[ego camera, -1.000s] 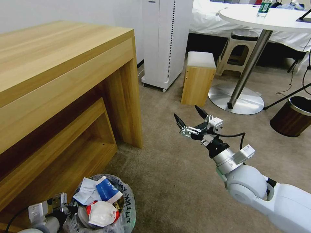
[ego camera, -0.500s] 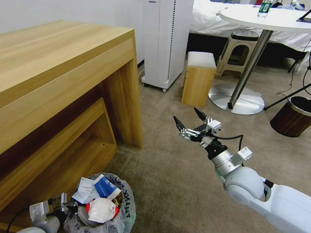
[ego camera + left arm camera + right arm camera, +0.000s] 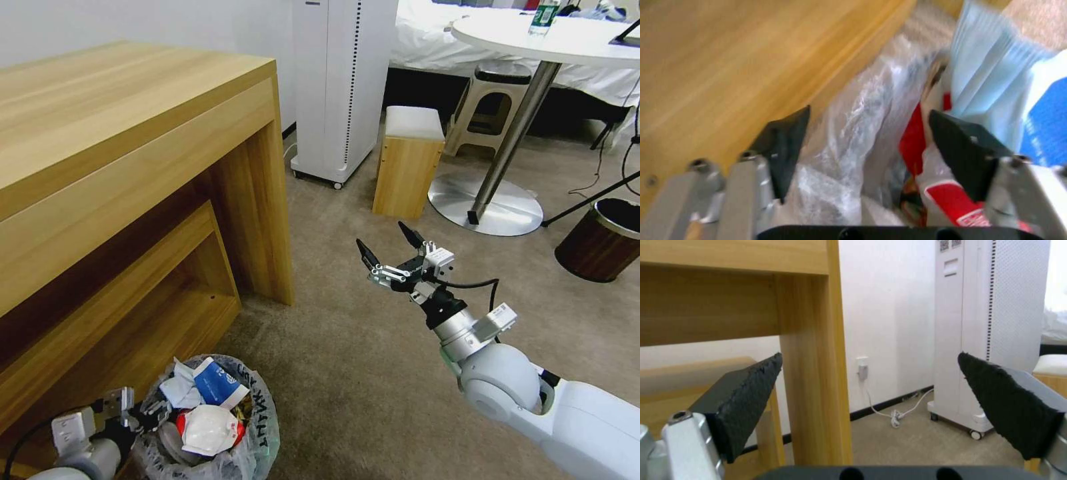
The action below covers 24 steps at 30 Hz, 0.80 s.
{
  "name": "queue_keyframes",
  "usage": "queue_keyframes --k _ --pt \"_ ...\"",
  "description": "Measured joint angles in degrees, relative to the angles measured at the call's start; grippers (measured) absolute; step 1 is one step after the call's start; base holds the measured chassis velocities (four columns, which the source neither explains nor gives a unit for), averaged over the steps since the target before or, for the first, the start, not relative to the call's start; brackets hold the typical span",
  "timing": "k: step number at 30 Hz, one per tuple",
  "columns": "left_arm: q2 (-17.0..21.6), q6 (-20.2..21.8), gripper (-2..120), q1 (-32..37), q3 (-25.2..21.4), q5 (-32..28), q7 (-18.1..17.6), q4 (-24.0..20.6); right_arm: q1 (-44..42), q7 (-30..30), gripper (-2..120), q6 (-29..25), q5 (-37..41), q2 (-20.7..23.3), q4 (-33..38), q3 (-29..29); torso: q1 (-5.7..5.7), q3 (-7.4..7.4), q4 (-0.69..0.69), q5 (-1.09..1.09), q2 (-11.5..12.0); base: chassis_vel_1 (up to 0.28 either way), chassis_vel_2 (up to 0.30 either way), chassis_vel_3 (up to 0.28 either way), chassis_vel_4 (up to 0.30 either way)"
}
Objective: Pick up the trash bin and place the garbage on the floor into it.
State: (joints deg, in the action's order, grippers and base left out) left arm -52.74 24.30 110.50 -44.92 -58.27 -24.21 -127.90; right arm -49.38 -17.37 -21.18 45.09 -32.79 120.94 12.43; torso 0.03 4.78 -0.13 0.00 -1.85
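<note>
Beside the lower shelf of the wooden desk (image 3: 133, 167), in the head view, the trash bin (image 3: 250, 437) stands on the floor (image 3: 353, 373), its crinkly bag stuffed with garbage (image 3: 210, 407): a blue-white wrapper, crumpled white paper and red scraps. The left gripper (image 3: 150, 415) sits at the bin's rim on the desk side, its jaws spread across the bag's edge. Away from the desk, out over open carpet, the right gripper (image 3: 390, 253) hangs in the air with its jaws wide and nothing between them. A dark wood-grain bin (image 3: 597, 243) stands far from the desk.

In the left wrist view, the left gripper (image 3: 867, 143) is parted with a gap around the translucent bag (image 3: 849, 133); one fingertip lies toward the desk's wood panel (image 3: 729, 60), the other inside among red and blue wrappers (image 3: 1045, 123).

In the right wrist view, the right gripper (image 3: 869, 373) is spread wide and empty, facing the desk leg (image 3: 813, 373), with a white appliance (image 3: 987, 323) beyond it.
</note>
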Motion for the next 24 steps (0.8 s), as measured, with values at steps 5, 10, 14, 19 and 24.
queue_keyframes --k 5,10,14,19,24 --pt "-1.4 -0.9 93 0.5 -0.7 2.5 0.1 -1.1 0.4 -0.3 100 0.3 0.0 -1.0 -0.4 -0.1 0.0 0.0 0.0 0.0 0.0 0.0 0.0 0.0 0.0" --pt "-3.4 -2.3 107 0.8 -1.0 5.9 0.5 -1.9 0.5 -0.7 100 0.5 0.0 -2.0 -0.9 -0.3 0.0 0.0 0.0 0.0 0.0 0.0 0.0 0.0 0.0" --pt "-4.5 -3.1 113 0.9 -1.1 8.3 0.8 -2.2 0.7 -0.8 100 0.5 -0.2 -2.7 -1.4 -0.2 0.0 0.0 0.0 0.0 0.0 0.0 0.0 0.0 0.0" --pt "-6.3 -4.8 114 1.0 -1.9 12.3 1.4 -2.6 0.7 -1.5 100 0.6 -0.9 -4.5 -2.4 -1.0 0.0 0.0 0.0 0.0 0.0 0.0 0.0 0.0 0.0" --pt "-8.7 -6.2 113 1.3 -2.4 16.4 3.0 -3.8 -0.6 -4.4 100 2.3 -1.7 -6.5 -2.7 -3.0 0.0 -0.01 0.01 0.0 0.0 0.0 0.0 0.0 0.0"
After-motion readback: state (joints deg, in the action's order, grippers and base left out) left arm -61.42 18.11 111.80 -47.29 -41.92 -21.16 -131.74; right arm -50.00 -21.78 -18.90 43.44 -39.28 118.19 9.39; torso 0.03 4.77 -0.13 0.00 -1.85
